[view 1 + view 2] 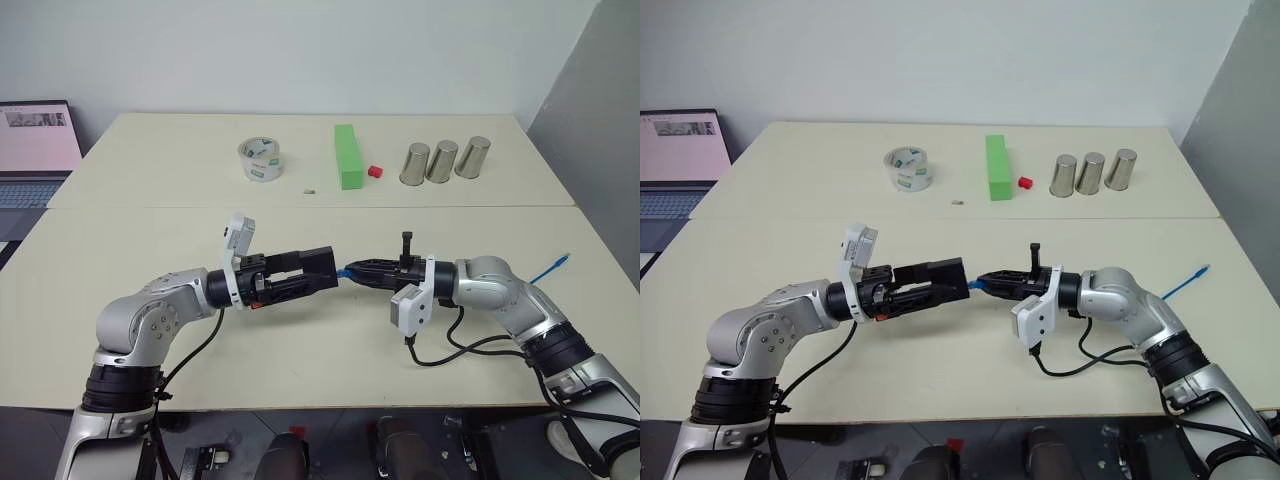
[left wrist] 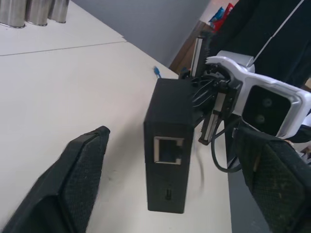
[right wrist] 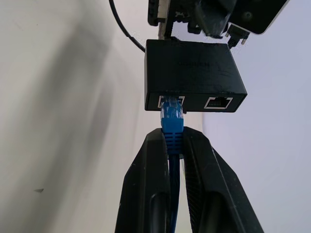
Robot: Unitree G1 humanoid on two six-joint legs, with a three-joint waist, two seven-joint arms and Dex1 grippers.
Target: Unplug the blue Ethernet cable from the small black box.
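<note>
**Two grippers met over the table, black box and blue cable between them**

We saw two robot arms reaching toward each other above a pale table point(image 1: 300, 350), their tips nearly meeting in the middle. The left gripper point(image 1: 305, 272) pointed toward the right one, and the small black box point(image 1: 320, 268) sat at its tip, raised off the table. In the left wrist view the box point(image 2: 167, 145) stood between the two black fingers point(image 2: 73, 184), which were spread well apart with a gap on each side, so we could not tell how firmly the box was held. An empty port faced that camera.

The right gripper point(image 1: 362, 272) pointed toward the box, its fingers squeezed together on the blue Ethernet cable point(image 3: 172, 127) just behind the plug. In the right wrist view, the plug sat in one of two ports on the box's near face; the second port beside it was empty. The far end of the cable point(image 1: 552, 268) showed on the table beyond the right arm, near the table's right edge.

Farther back on the table stood a roll of tape point(image 1: 260, 160), a green block point(image 1: 347, 155) lying flat, a small red cube point(image 1: 375, 172) just beside it, and three metal cups point(image 1: 443, 160) in a row. A laptop point(image 1: 35, 150) stood open at the far left.
</note>
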